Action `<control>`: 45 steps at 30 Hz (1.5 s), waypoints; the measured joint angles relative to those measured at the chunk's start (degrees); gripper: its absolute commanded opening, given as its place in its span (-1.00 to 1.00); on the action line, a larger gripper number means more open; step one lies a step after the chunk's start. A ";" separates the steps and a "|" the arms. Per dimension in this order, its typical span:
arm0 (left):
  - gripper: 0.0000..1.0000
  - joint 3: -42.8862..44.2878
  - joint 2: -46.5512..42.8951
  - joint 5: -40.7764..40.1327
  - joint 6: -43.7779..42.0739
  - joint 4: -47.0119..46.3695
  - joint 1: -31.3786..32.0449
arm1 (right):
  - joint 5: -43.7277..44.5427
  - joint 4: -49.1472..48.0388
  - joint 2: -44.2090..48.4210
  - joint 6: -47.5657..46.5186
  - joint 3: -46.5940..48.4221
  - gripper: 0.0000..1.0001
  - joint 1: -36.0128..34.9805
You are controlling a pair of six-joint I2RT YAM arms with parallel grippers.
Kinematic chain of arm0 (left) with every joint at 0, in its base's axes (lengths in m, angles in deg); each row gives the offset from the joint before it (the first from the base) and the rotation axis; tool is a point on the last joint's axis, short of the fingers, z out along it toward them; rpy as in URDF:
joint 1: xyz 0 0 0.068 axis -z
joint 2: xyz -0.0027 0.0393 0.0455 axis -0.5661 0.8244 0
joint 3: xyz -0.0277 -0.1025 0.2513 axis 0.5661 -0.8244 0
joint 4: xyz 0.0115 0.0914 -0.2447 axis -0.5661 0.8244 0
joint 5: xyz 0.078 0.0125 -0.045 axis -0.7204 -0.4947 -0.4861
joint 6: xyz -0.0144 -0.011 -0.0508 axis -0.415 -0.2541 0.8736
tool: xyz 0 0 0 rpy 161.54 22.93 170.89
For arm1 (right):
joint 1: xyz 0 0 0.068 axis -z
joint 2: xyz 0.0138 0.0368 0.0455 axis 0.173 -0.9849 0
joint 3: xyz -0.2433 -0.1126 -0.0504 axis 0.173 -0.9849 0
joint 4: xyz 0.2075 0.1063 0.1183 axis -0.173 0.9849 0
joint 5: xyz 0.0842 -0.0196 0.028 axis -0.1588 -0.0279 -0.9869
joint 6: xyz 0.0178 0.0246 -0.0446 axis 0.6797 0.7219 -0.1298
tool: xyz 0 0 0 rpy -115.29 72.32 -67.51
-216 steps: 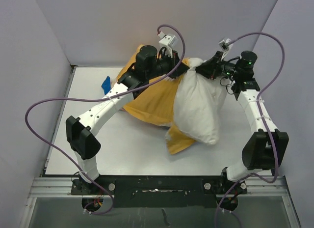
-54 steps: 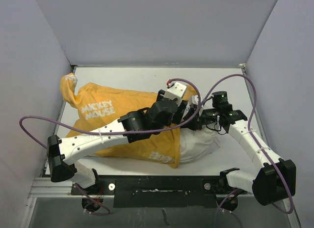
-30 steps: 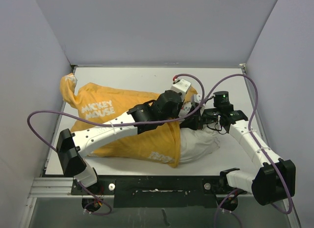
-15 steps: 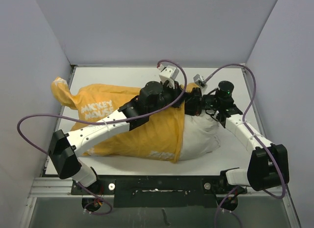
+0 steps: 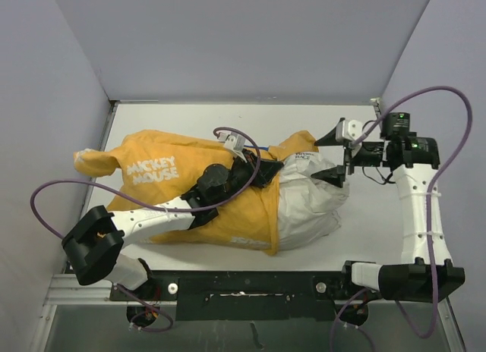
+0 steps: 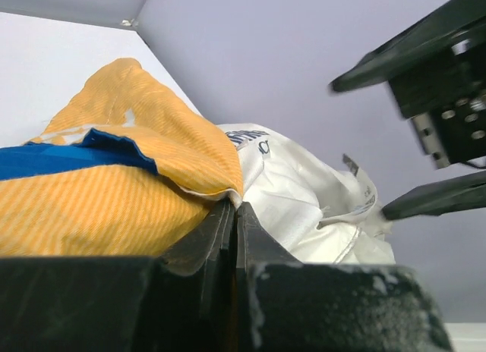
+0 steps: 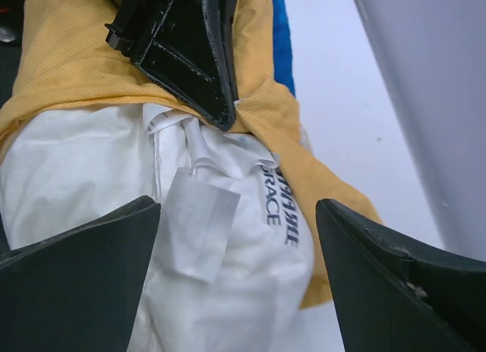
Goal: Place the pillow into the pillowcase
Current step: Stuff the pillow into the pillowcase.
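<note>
Pillow (image 5: 311, 204) partly inside pillowcase (image 5: 182, 193), mid-tabletop; its plump white end pokes out the mouth on the right. Left hand (image 6: 234, 208) pinched shut on the yellow ribbed hem. Right hand (image 5: 334, 156) wide open, holding nothing, just off the exposed end. Free room right on the smooth white tabletop (image 5: 364, 238); grey walls (image 5: 228, 41) on three sides.

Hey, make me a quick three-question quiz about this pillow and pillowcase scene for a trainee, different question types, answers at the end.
1. True or false: the right gripper is clamped shut on the pillow.
2. The left gripper pinches: A) the pillowcase edge, B) the pillow's label, C) a cable.
3. Fill in: the pillow's uncovered end faces the ___ arm.
Key: 1 false, its jaws stand open; 2 A; 3 right.
</note>
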 measured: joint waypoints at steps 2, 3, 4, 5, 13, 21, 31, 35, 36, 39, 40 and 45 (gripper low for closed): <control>-1.00 -0.13 -0.37 -0.02 0.09 -0.20 0.07 | 1.14 7.74 -0.11 -5.57 6.82 0.98 2.73; -1.00 -0.13 -0.50 0.00 0.07 -0.17 0.09 | 2.12 11.08 0.22 -7.78 9.46 0.98 3.34; -1.00 -0.13 -0.61 0.00 0.02 -0.07 0.11 | 3.02 13.09 0.68 -8.87 10.56 0.97 3.54; -1.00 -0.13 -0.81 0.02 -0.07 0.15 0.11 | 4.57 15.23 1.33 -9.81 11.15 0.96 3.56; -1.00 3.78 -1.88 2.32 -3.13 6.49 0.07 | 16.41 15.21 5.60 -9.01 -7.41 0.11 2.93; -1.00 25.40 3.21 10.01 -6.91 24.65 0.15 | 11.28 -14.67 3.28 25.38 -14.67 -0.98 -7.06; -1.00 48.83 14.80 10.54 -7.82 31.43 -1.77 | 10.08 -99.95 0.70 105.02 -26.71 -1.00 -4.61; -1.00 53.57 19.45 14.84 -6.19 34.29 -1.70 | 16.09 -105.61 3.08 104.96 -36.74 -1.00 -4.59; -1.00 54.66 21.18 15.61 -5.49 35.21 -1.79 | 17.62 -104.69 3.13 103.58 -38.64 -1.00 -4.63; -1.00 57.31 27.34 17.88 -2.21 35.52 -2.75 | 21.55 -100.69 2.73 100.28 -42.16 -1.00 -5.84; -1.00 57.83 29.05 18.67 -1.03 35.43 -3.15 | 22.97 -99.12 2.45 99.27 -43.23 -1.00 -7.10; -1.00 61.44 35.39 21.53 5.95 31.82 -4.79 | 29.57 -98.66 0.24 97.96 -43.87 -1.00 -9.66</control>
